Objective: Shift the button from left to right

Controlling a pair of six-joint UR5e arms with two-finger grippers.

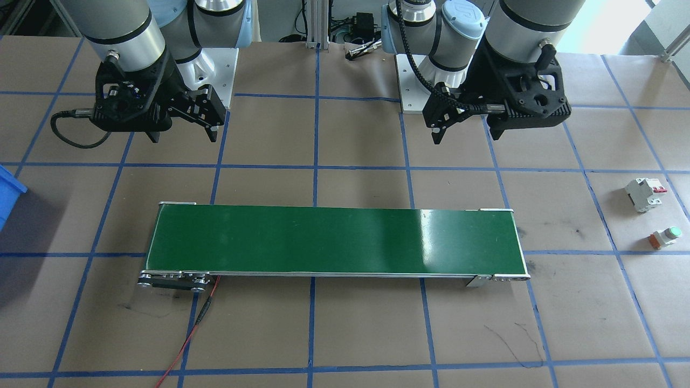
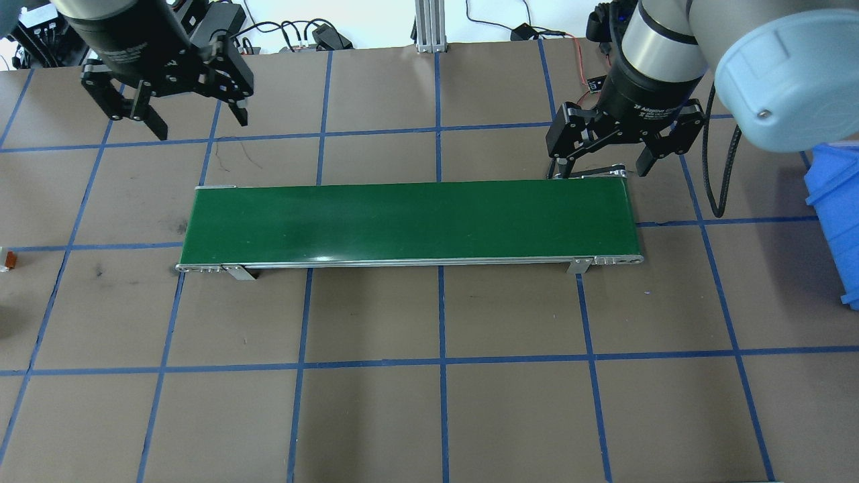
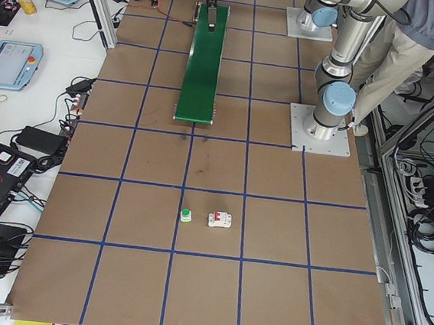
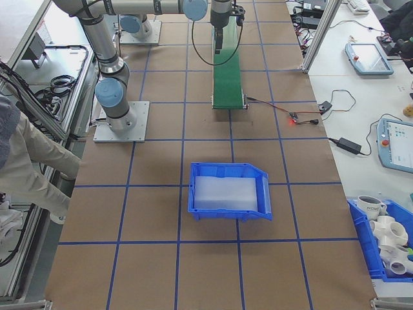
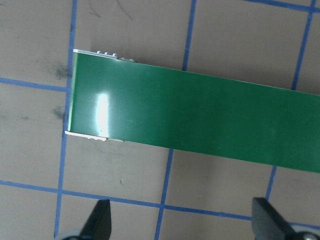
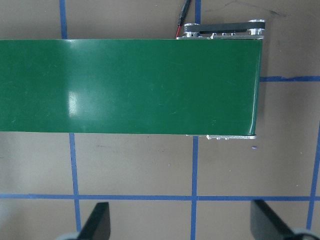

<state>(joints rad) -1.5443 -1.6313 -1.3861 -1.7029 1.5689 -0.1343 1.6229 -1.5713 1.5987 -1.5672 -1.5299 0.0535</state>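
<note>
The button [image 1: 666,237] stands upright on the brown table at my far left: green cap, white body, orange-red base. In the exterior left view the button [image 3: 186,215] is small, well away from the green conveyor belt [image 1: 334,242]. Only its orange end [image 2: 7,259] shows at the overhead view's left edge. My left gripper [image 1: 466,132] hangs open and empty behind the belt's left end, far from the button. My right gripper [image 1: 183,132] hangs open and empty behind the belt's right end. The wrist views show open left fingers [image 5: 100,220] and right fingers [image 6: 97,222] above the belt.
A white circuit breaker [image 1: 644,194] with red toggles sits just in front of the button. A blue bin [image 4: 229,194] stands on the table at my far right. A red wire [image 1: 188,334] trails from the belt's right end. A person [image 3: 413,43] stands beside the robot.
</note>
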